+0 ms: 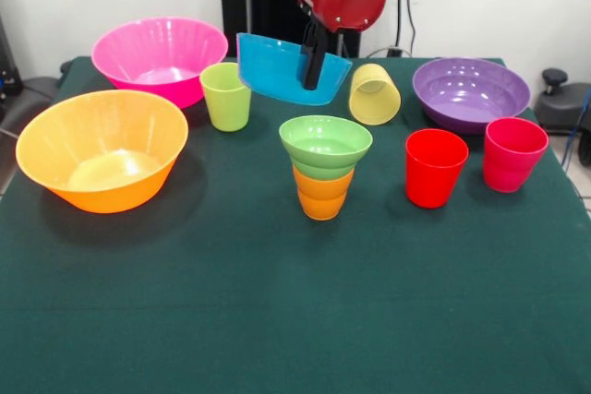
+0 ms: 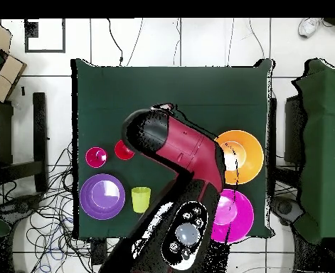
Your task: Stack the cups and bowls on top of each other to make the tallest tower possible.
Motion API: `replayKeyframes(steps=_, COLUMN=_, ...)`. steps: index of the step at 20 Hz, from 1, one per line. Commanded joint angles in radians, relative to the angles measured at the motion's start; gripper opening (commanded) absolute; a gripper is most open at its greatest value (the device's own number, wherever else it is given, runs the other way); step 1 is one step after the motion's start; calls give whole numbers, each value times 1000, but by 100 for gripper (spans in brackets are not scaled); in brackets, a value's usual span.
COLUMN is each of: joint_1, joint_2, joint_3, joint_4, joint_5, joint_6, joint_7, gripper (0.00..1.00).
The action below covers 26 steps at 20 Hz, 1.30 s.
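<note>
Mid-carry of the small blue bowl [image 1: 288,67]: held clear of the table, tilted, rim pinched between the fingers of the gripper [image 1: 312,69]. Hanging at about eleven o'clock from the tower [image 1: 324,165], behind and above it, not yet over it. Tower so far: small light green bowl [image 1: 325,145] seated upright on the orange ribbed cup [image 1: 322,195]. Lime green cup [image 1: 225,96] at nine o'clock from the carried bowl, pale yellow cup [image 1: 374,93] lying on its side at three o'clock. Next, likely: bring forward until centred over the green bowl, level out, lower gently, then let go; a tilted or off-centre release could topple the narrow base.
</note>
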Motion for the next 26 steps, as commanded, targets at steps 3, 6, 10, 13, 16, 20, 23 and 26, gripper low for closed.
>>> replayKeyframes(steps=3, joint_1=-150, joint_2=-43, joint_3=213, joint_4=-102, joint_5=-212, joint_6=380, joint_7=-353, gripper=0)
replayKeyframes(steps=6, joint_1=-170, joint_2=-47, joint_3=245, joint_4=-98, joint_5=-236, joint_6=369, joint_7=-337, gripper=0)
replayKeyframes(steps=10, joint_1=-187, joint_2=-58, joint_3=279, joint_4=-76, joint_5=-262, joint_6=346, joint_7=-305, gripper=0)
replayKeyframes(steps=13, joint_1=-194, joint_2=-62, joint_3=296, joint_4=-79, joint_5=-279, joint_6=349, joint_7=-288, gripper=0)
replayKeyframes(steps=16, joint_1=-196, joint_2=-60, joint_3=311, joint_4=-89, joint_5=-289, joint_6=355, joint_7=-266, gripper=0)
replayKeyframes(steps=20, joint_1=-199, joint_2=-50, joint_3=327, joint_4=-111, joint_5=-303, joint_6=361, joint_7=-240, gripper=0)
replayKeyframes(steps=23, joint_1=-202, joint_2=-47, joint_3=335, joint_4=-122, joint_5=-311, joint_6=370, joint_7=-227, gripper=0)
replayKeyframes(steps=26, joint_1=-207, joint_2=-38, joint_3=347, joint_4=-141, joint_5=-321, joint_6=377, joint_7=-216, gripper=0)
